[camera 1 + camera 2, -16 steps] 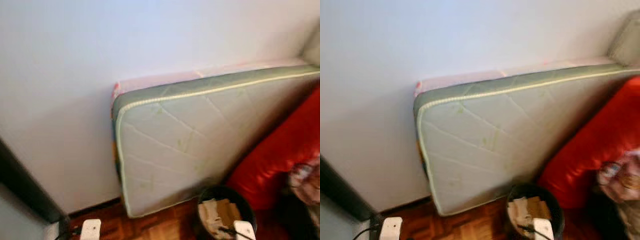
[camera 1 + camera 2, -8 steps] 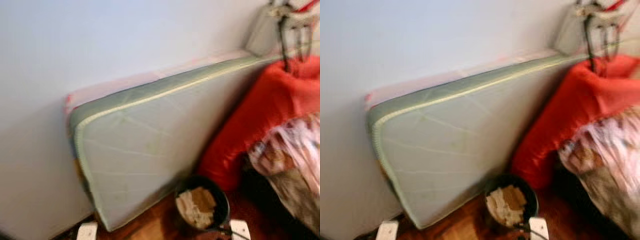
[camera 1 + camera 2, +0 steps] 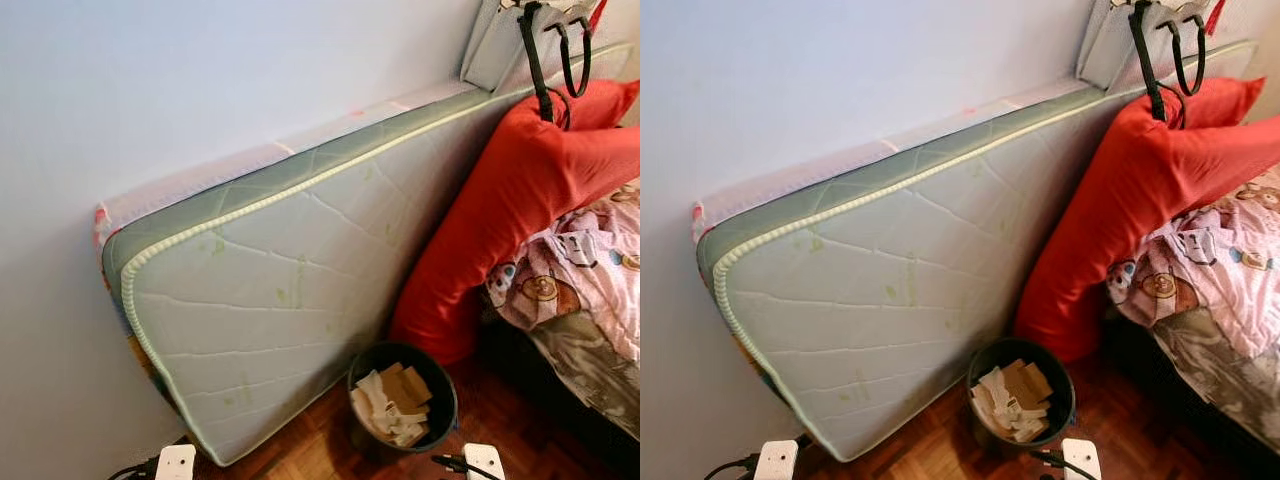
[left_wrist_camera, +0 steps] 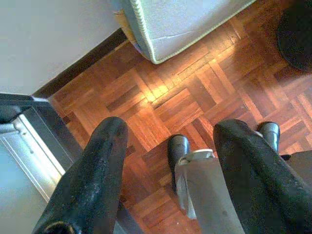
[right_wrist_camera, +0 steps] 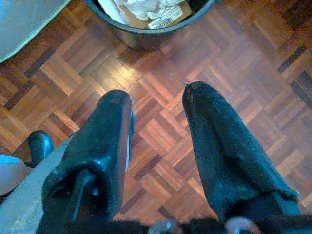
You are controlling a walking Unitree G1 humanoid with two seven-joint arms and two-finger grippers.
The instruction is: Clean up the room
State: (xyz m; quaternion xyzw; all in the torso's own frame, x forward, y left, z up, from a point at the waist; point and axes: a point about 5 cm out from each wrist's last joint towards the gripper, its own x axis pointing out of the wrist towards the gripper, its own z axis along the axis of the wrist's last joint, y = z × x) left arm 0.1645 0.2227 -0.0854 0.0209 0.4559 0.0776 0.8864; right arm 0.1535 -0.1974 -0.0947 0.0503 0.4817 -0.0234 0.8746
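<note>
Left gripper (image 4: pixel 168 161) spread, empty, hanging over wood floor (image 4: pixel 195 92). Right gripper (image 5: pixel 156 141) likewise spread, empty. Bin (image 5: pixel 146 29) with paper scraps just beyond right fingertips, beside mattress (image 3: pixel 290 290) and red pillow (image 3: pixel 500 210). Cleanup barely begun by the look: nothing held, bed clutter untouched.

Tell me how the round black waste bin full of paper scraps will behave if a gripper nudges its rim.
The round black waste bin probably slides rather than grips, since it stands on smooth parquet floor. It likely weighs little: it holds paper and cardboard scraps. A hard push at the rim might tip it and spill them.
</note>
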